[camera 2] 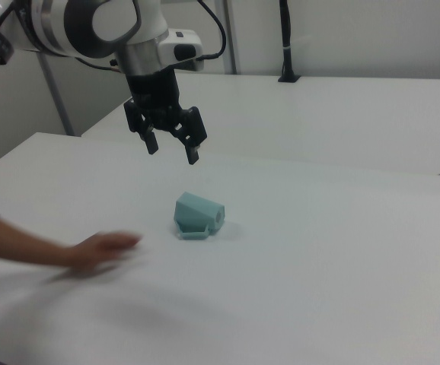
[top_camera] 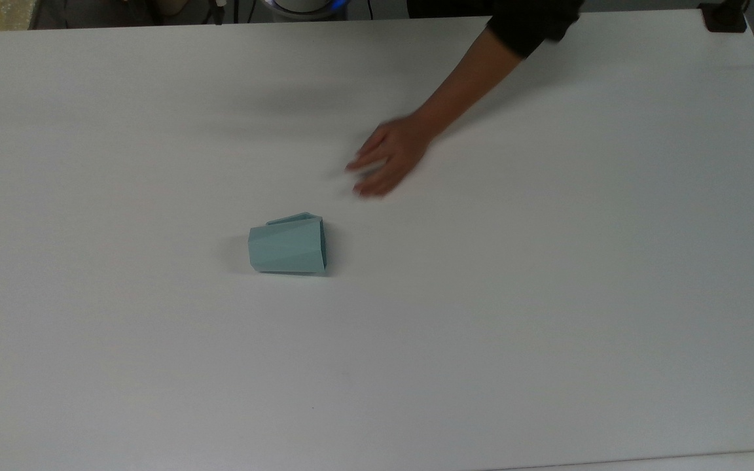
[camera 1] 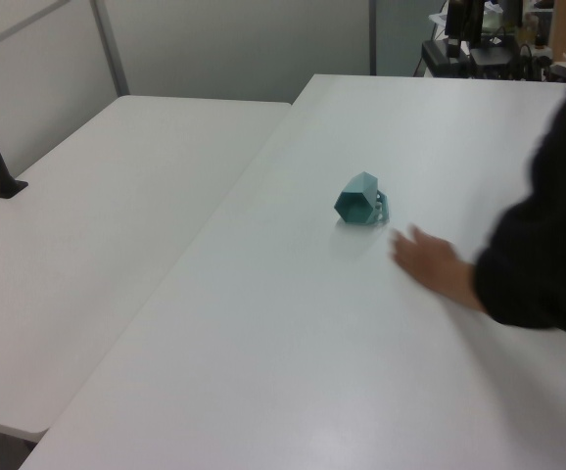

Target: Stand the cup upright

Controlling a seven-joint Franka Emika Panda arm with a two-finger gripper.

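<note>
In the top view, the cup (top_camera: 287, 246) is lying on its side a little left of and below the frame's centre, on the white table (top_camera: 547, 314). Its long axis is running left to right in the frame, with the narrower base toward the top view's left and the wider rim toward the top view's right; the handle is pointing toward the upper edge. A person's hand (top_camera: 387, 160) is hovering up and to the right of the cup, apart from it.

In the left view, the cup (camera 1: 360, 200) is sitting just above and right of the centre, its hexagonal end facing the camera. The hand (camera 1: 430, 262) is lying to the lower right, near the cup but not touching.

In the right view, the gripper (camera 2: 172, 150) is hanging in the upper left part of the frame, its jaws spread apart and holding nothing. The cup (camera 2: 197, 216) is lying below it and slightly toward the right view's right, so I judge the coming move is mostly a descent. The hand (camera 2: 102, 249) is lying at the lower left, closer to the cup than the gripper seems to be.
</note>
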